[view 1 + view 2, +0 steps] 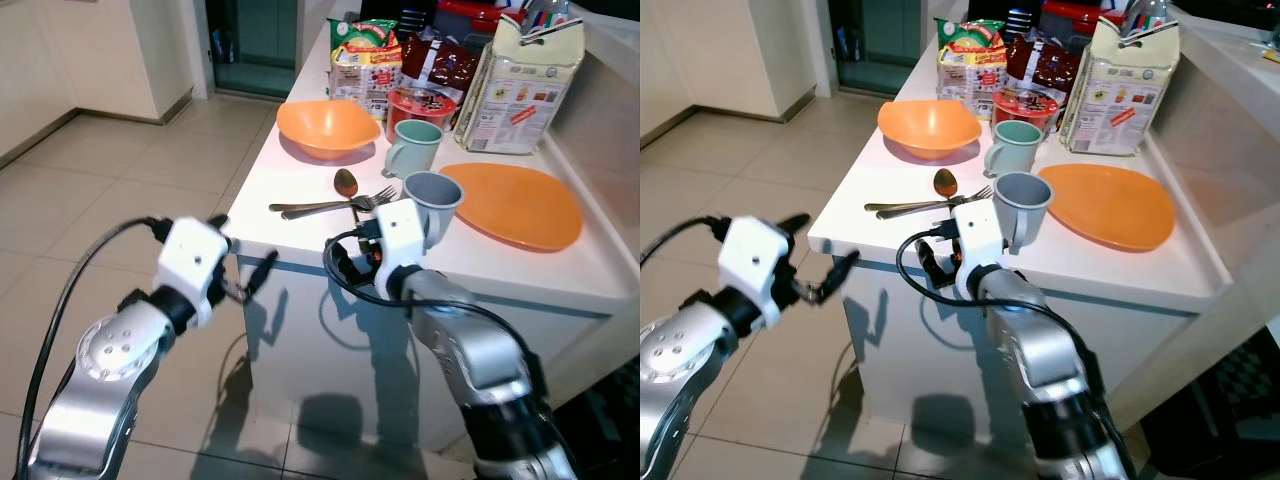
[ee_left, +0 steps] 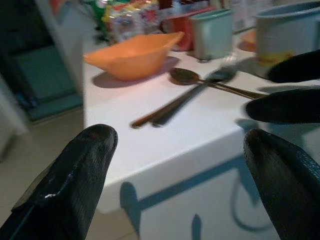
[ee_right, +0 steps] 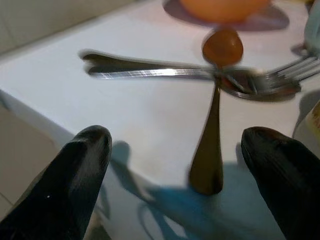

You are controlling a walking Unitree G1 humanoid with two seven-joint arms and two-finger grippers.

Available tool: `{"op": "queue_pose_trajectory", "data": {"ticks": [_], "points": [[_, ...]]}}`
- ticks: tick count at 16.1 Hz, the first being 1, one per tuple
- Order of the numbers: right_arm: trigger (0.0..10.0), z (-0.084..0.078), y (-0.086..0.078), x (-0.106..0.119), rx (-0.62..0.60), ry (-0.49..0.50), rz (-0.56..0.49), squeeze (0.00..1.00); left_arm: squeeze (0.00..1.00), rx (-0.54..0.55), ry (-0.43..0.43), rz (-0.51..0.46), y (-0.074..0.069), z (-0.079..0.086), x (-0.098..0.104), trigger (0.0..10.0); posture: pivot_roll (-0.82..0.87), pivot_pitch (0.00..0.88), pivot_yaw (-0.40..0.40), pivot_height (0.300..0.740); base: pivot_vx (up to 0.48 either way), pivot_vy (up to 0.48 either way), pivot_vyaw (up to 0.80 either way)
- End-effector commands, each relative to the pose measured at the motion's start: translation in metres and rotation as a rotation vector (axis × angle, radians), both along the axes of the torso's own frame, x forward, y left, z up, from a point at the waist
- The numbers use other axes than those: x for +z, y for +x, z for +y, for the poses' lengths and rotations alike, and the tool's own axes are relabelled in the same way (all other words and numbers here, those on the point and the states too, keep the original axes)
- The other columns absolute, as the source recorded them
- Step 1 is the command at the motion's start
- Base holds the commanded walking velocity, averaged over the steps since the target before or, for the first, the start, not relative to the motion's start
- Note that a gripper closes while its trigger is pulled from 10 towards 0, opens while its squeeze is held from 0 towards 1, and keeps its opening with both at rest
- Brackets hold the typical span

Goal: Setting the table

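White counter (image 1: 300, 180) as landmark. Near its front edge, a bronze spoon (image 1: 347, 187) lying with the handle toward that edge, crossed by a fork (image 1: 335, 207) and another long-handled utensil side by side. Farther back on the counter, an orange bowl (image 1: 327, 127); beside it toward the right, a pale green mug (image 1: 413, 146) and a red container (image 1: 419, 104). At the counter's right part, an orange plate (image 1: 520, 203), with a grey-blue cup (image 1: 431, 200) just beside it near the front edge. Along the counter's far end, food packets (image 1: 366, 55) and a large carton (image 1: 521, 80). Right gripper (image 3: 180, 165) at the counter's front edge, jaws spread wide, spoon handle between them, untouched. Left gripper (image 1: 245, 268) off the counter's front left corner above the tiled floor (image 1: 120, 180), jaws wide, empty.
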State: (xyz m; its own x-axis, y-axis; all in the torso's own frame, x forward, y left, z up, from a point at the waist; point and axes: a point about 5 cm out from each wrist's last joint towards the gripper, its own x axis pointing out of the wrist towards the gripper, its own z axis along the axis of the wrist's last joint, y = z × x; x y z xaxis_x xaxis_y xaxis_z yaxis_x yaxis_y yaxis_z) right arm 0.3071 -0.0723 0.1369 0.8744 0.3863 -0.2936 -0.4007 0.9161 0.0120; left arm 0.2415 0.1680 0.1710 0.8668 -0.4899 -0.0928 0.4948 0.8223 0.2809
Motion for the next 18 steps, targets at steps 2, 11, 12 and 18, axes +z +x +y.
{"op": "queue_pose_trajectory", "data": {"ticks": [2, 11, 12, 18], "points": [[10.0, 0.005, 0.012, -0.001, -0.041, -0.023, 0.002, 0.00, 0.00, -0.059, 0.010, 0.007, -0.007, -0.004, 0.002, 10.0, 0.16, 0.000, -0.093, 0.740, 0.000, 0.000, 0.00], [10.0, 0.014, 0.060, -0.006, -0.190, -0.030, 0.045, 0.00, 0.00, -0.079, 0.037, 0.011, -0.009, -0.005, 0.002, 10.0, 0.18, 0.000, -0.096, 0.740, 0.000, 0.000, 0.00], [10.0, 0.015, 0.062, -0.007, -0.192, -0.020, 0.068, 0.00, 0.00, -0.090, 0.039, 0.015, -0.009, -0.006, 0.002, 10.0, 0.18, 0.000, -0.096, 0.740, 0.000, 0.000, 0.00], [0.0, 0.018, 0.063, -0.016, -0.168, 0.034, 0.222, 0.00, 0.00, -0.115, 0.049, 0.021, -0.009, -0.007, 0.003, 10.0, 0.18, 0.000, -0.089, 0.740, 0.000, 0.000, 0.00]]}}
